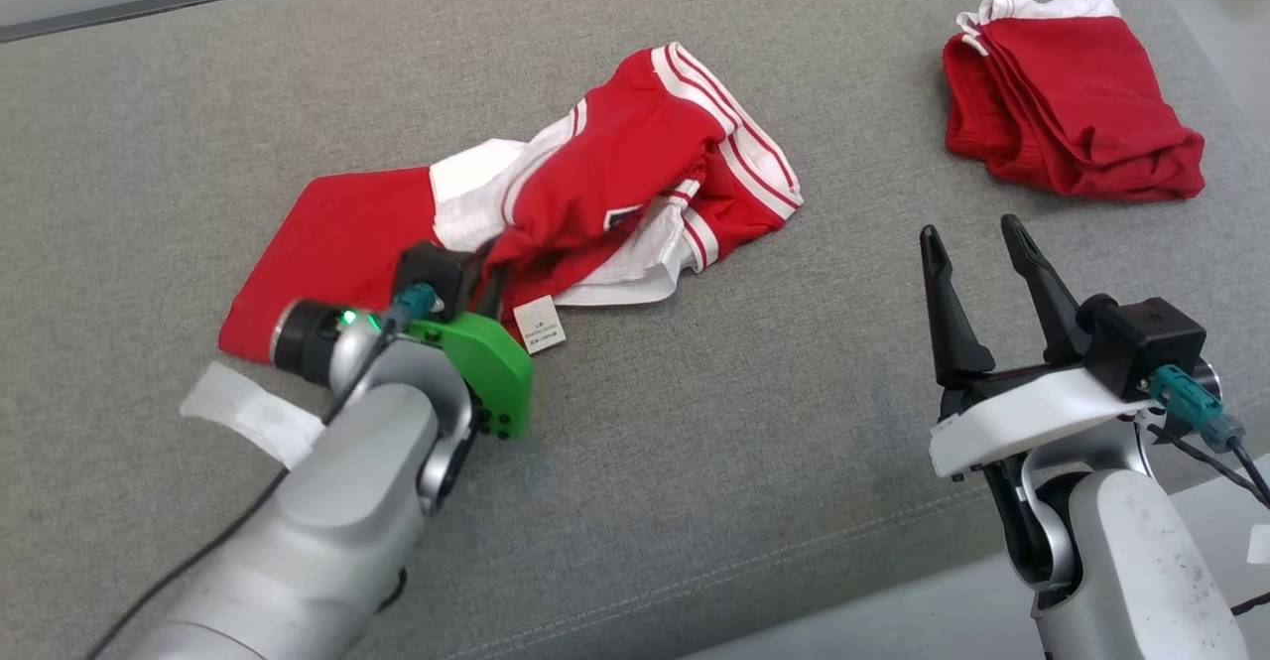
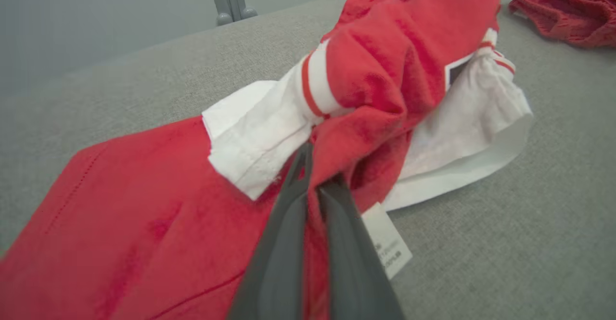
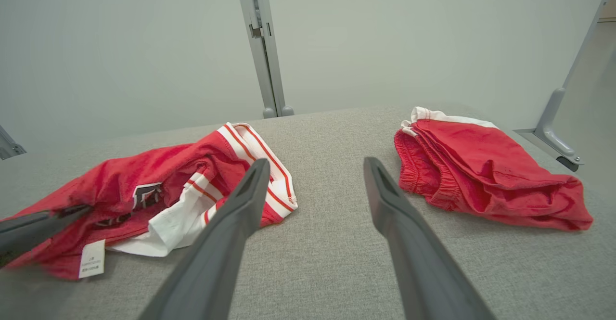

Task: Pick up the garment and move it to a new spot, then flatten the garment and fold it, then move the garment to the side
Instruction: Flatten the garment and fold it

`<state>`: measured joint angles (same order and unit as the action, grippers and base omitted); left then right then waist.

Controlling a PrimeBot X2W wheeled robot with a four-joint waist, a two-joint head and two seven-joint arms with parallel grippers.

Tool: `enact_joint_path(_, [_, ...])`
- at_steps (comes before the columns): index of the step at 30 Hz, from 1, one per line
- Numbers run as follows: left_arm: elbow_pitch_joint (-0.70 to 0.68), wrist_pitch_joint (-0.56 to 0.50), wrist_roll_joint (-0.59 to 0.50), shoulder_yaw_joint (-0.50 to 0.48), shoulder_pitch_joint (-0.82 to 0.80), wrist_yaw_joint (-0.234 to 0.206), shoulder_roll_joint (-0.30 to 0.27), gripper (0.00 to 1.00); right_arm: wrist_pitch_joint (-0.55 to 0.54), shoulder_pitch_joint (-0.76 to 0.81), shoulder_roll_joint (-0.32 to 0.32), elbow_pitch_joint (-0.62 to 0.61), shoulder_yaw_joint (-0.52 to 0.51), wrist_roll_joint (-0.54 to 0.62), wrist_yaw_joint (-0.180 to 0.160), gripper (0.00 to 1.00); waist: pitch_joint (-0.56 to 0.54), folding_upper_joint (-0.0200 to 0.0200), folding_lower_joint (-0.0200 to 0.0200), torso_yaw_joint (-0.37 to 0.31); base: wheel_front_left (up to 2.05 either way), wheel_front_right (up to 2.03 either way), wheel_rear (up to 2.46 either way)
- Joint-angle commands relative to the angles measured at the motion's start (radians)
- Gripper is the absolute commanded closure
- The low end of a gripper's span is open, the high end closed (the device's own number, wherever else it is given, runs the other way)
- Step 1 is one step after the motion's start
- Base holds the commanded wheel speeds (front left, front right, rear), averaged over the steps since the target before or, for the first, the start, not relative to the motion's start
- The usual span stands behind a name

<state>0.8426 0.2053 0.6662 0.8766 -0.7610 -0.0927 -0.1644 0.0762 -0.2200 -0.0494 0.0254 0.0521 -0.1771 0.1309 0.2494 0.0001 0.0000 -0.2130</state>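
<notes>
Head view showed the crumpled red-and-white garment lying left of centre on the grey cushion, with folded red shorts well apart at far right. The left gripper was pinched tight on a red fold beside the white label, while the right gripper stood spread wide above bare cushion, holding nothing.

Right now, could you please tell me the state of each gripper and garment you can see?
Left gripper: shut on a red fold of the crumpled garment.
Right gripper: open, holding nothing.
Crumpled garment: bunched up, not yet flattened or folded.
Folded red garment: folded, lying apart at the far right.
</notes>
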Motion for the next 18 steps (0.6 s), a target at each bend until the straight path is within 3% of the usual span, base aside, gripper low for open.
enact_joint_path(1, [0.003,0.010,-0.018,-0.005,-0.050,-0.008,-0.026,1.00,0.009,-0.007,-0.002,0.003,0.001,-0.005,0.000,0.00,0.006,-0.0001,0.0000,-0.007,0.00,0.00,0.00])
enact_joint_path(8, [0.011,0.003,-0.074,-0.003,-0.203,-0.023,-0.086,1.00,0.013,-0.020,-0.002,0.013,0.032,-0.017,0.000,0.00,0.030,-0.0001,0.0000,-0.049,0.00,0.00,0.00])
enact_joint_path(18, [0.108,0.018,-0.161,0.017,-0.447,-0.030,-0.150,1.00,0.038,-0.101,-0.001,0.038,0.123,-0.049,0.000,0.00,0.117,-0.0001,0.0000,-0.220,0.00,0.00,0.00])
